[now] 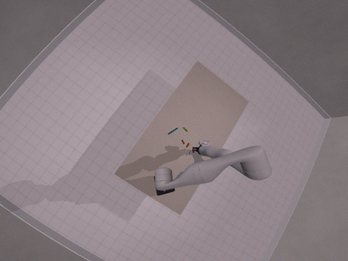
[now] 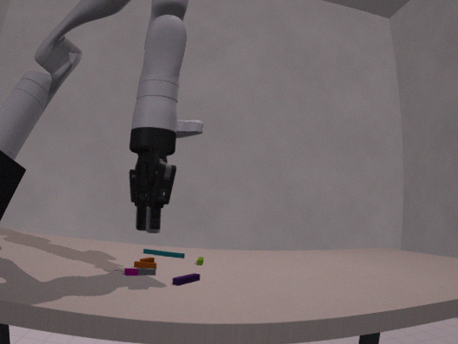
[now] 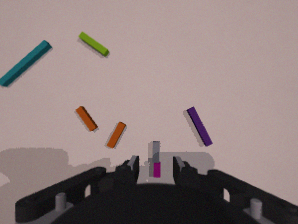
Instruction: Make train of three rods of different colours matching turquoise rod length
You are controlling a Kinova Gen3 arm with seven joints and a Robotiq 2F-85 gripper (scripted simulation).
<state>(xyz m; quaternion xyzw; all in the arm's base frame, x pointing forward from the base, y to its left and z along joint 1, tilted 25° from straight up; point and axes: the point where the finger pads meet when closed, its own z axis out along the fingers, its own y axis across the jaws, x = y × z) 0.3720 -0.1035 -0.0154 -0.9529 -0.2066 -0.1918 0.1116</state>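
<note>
The magenta rod (image 2: 131,271) (image 3: 157,170) and the grey rod (image 2: 147,271) (image 3: 156,150) lie flat end to end, roughly in line; any small gap is too fine to tell. My gripper (image 2: 148,230) (image 3: 155,165) is partly open and empty, well above the table, its fingers on either side of these two rods in the wrist view. The purple rod (image 2: 186,279) (image 3: 199,126) lies apart, slanted. The lime rod (image 1: 185,129) (image 2: 200,261) (image 3: 94,44) and the turquoise rod (image 1: 173,131) (image 2: 164,253) (image 3: 25,63) lie farther back.
One orange rod (image 1: 188,145) (image 3: 116,135) lies near the grey rod. A second orange rod (image 1: 182,141) (image 3: 86,118) lies beyond it, angled differently. The arm covers part of the table (image 1: 203,88) in the top view, where the purple rod is hidden.
</note>
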